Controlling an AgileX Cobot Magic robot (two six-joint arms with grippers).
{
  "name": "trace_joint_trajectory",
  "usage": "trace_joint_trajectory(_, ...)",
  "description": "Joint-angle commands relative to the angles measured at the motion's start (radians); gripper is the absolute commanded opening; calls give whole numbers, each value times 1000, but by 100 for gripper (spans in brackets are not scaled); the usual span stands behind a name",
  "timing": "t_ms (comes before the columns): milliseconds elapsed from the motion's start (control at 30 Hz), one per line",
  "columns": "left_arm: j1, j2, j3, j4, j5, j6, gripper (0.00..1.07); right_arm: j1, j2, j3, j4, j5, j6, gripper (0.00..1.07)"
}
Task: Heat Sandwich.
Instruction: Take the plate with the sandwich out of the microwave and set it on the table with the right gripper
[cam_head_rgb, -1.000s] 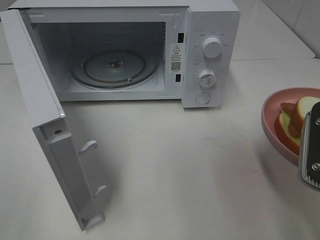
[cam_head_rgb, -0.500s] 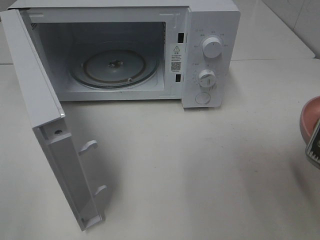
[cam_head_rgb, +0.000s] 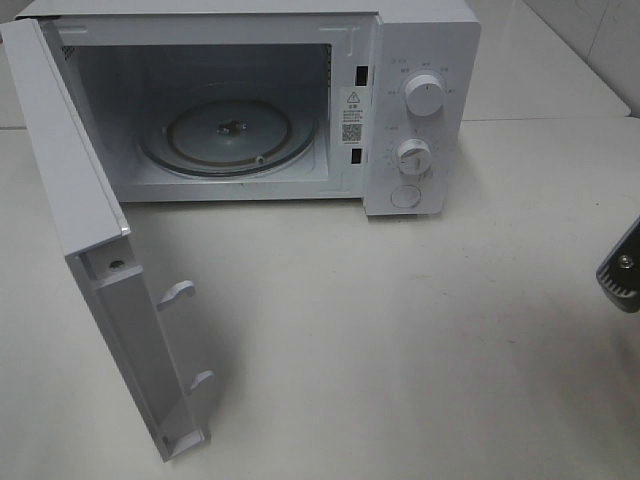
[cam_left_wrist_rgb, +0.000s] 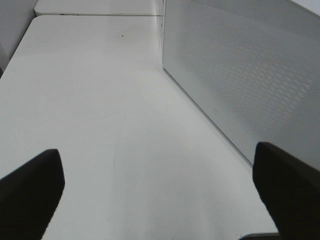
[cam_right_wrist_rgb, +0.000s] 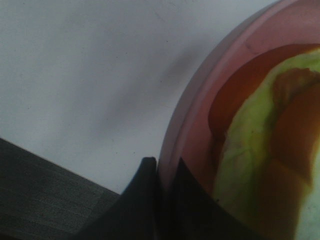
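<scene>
A: Where's the sandwich (cam_right_wrist_rgb: 260, 165)?

B: On the pink plate (cam_right_wrist_rgb: 200, 115), seen only from the right wrist; green lettuce and red filling show. The right gripper (cam_right_wrist_rgb: 165, 172) is clenched on the plate's rim, one finger on each side.

A: And from above?

B: Only a dark bit of that gripper (cam_head_rgb: 622, 270) pokes in at the right edge. The microwave (cam_head_rgb: 420, 110) stands on the white surface (cam_head_rgb: 400, 330), door (cam_head_rgb: 90, 230) swung wide, glass turntable (cam_head_rgb: 228, 135) bare.

A: The left gripper (cam_left_wrist_rgb: 160, 190)?

B: Released, fingers spread wide above the surface, beside the microwave's perforated side wall (cam_left_wrist_rgb: 250, 75).
</scene>
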Motion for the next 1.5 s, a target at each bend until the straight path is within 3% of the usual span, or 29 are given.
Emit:
trace_joint_trajectory(33,0,-22,3,-3,-6,0,97,-5,30,-19,-59,2,53,0)
trace_joint_trajectory(400,0,-22,3,-3,-6,0,97,-11,208,-155,-116,-1,170,0)
trace_joint_trajectory(600,0,-22,3,-3,-6,0,97,-111,296,-194,-110,-37,215,0)
trace_joint_trajectory(1033,0,-22,3,-3,-6,0,97,-234,430,-205,-137,-157,287,1)
trace_joint_trajectory(1500,0,-22,3,-3,-6,0,97,-238,596,-205,-246,-256,526,2)
